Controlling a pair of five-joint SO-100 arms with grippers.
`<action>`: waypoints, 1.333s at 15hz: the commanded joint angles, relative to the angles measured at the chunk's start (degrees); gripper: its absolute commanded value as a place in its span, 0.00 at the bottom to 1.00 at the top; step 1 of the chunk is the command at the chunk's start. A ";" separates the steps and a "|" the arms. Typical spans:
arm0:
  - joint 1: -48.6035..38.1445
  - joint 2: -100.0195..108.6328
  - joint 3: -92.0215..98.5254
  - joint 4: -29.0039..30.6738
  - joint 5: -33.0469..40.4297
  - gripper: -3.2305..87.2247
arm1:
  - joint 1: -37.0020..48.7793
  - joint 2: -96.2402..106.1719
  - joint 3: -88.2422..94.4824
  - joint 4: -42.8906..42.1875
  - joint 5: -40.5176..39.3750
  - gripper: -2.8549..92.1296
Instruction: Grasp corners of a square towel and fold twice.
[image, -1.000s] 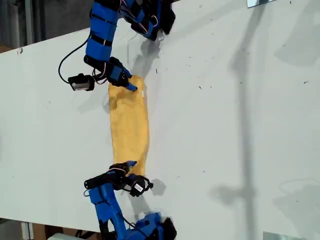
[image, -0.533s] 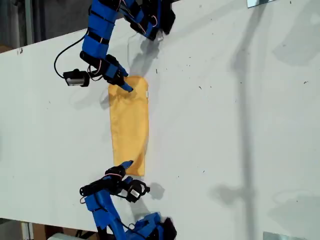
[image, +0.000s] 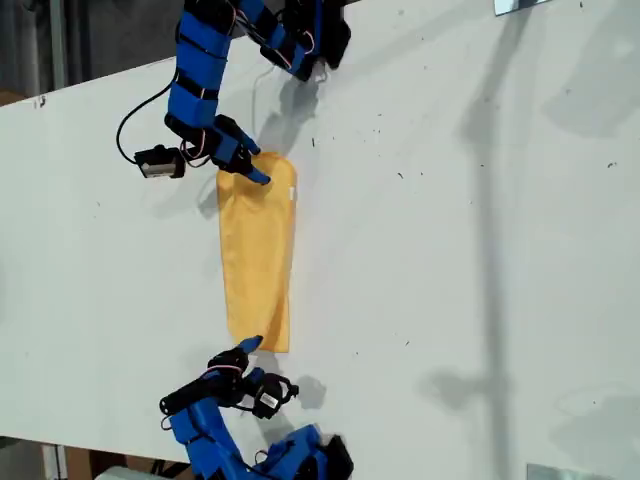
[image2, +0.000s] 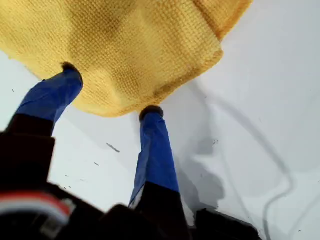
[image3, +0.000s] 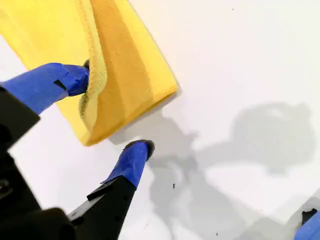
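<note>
First tool: jaws apart, nothing clamped. One fingertip rests on the cloth, the other sits at the hem on the table. In the ext. view it is seen at the strip's upper end.
Second tool: jaws apart, nothing held. One fingertip hovers above the doubled edge, the other is over bare table just beside the corner. In the ext. view it is seen at the lower end.
Towel: lying flat on the table btwn the two tools, already doubled into a narrow strip. Layers are visible at the lower corner in the second wrist view.
Tag: small white mark on the edge toward the ext. view's right, near the upper end.
Step in hand (judged): corners to be pinched for the 2nd fold.
Done well: both layers should be caught at each end, w/ the lower finger slid under the hem before closing. The second tool's outer finger looks off the cloth, so it likely needs shifting inward. Lift should be matched at both ends to keep edges aligned.
Long axis: runs top to bottom of the ext. view, tool to tool.
Pointing: rounded end is toward the first tool, squarer end toward the second. Strip looks a bit narrower at the lower end.
</note>
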 joint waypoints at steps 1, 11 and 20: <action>1.23 4.57 0.00 -2.11 -2.81 0.30 | 0.09 0.09 -3.34 -0.62 -0.70 0.32; 3.08 4.13 -6.86 2.55 -8.26 0.26 | -0.35 -2.02 -6.15 -0.35 -0.79 0.32; 5.01 22.50 14.94 -13.10 -9.58 0.26 | 3.69 -10.90 -9.76 -0.88 -3.52 0.33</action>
